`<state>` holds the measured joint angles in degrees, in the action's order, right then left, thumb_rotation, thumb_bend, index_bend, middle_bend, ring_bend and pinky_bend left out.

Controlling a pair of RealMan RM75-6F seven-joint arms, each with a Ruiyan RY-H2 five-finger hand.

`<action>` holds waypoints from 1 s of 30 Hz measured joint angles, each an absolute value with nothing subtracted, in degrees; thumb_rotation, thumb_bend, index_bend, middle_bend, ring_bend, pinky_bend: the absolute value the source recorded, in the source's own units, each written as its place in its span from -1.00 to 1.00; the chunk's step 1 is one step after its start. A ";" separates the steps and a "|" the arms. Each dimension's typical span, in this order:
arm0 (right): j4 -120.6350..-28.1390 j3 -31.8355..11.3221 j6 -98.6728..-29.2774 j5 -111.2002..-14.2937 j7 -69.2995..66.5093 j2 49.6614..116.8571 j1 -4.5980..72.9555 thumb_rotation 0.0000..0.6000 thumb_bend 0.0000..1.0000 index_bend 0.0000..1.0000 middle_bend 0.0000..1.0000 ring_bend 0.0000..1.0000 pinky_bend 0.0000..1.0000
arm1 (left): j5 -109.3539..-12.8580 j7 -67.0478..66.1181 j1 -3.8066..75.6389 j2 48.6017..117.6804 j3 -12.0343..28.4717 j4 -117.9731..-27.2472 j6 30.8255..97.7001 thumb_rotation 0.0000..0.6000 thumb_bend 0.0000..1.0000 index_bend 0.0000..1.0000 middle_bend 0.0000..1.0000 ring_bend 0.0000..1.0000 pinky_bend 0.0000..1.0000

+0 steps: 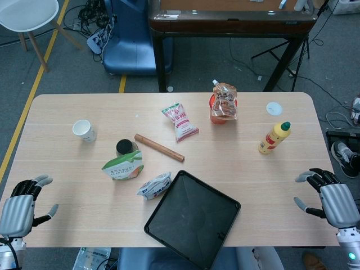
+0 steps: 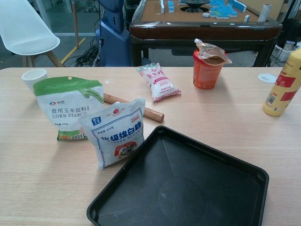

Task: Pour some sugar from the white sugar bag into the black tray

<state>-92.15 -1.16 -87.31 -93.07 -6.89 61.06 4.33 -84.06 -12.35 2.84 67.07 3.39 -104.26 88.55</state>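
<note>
The white sugar bag (image 1: 154,186) (image 2: 115,132) stands upright just left of the black tray (image 1: 192,218) (image 2: 188,188), touching its far-left edge. The tray lies empty at the table's near edge, turned at an angle. My left hand (image 1: 21,206) hovers at the near left corner of the table with its fingers apart and nothing in it. My right hand (image 1: 332,198) is at the near right edge, fingers spread, also holding nothing. Both hands are far from the bag. Neither hand shows in the chest view.
A green-and-white corn starch bag (image 1: 122,166) (image 2: 69,108) stands behind the sugar bag, next to a dark jar (image 1: 127,148). Also here: a wooden rolling pin (image 1: 159,147), a paper cup (image 1: 84,130), a red-and-white packet (image 1: 180,121), an orange cup with a pouch (image 1: 223,104) and a yellow bottle (image 1: 274,137).
</note>
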 measured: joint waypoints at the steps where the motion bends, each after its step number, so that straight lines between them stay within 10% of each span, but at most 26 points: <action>1: -92.12 -1.22 -87.10 -92.96 -6.86 61.08 4.44 1.00 -0.53 -0.20 -0.27 -0.55 -0.52 | -84.00 -12.46 2.90 67.10 3.43 -104.30 88.47 1.00 -0.55 -0.49 -0.56 -0.61 -0.76; 30: -92.75 -5.17 -91.61 -90.86 -5.52 58.51 4.13 1.00 -0.54 -0.20 -0.27 -0.56 -0.52 | -84.16 -4.85 4.09 67.52 3.65 -103.79 86.18 1.00 -0.55 -0.48 -0.56 -0.61 -0.76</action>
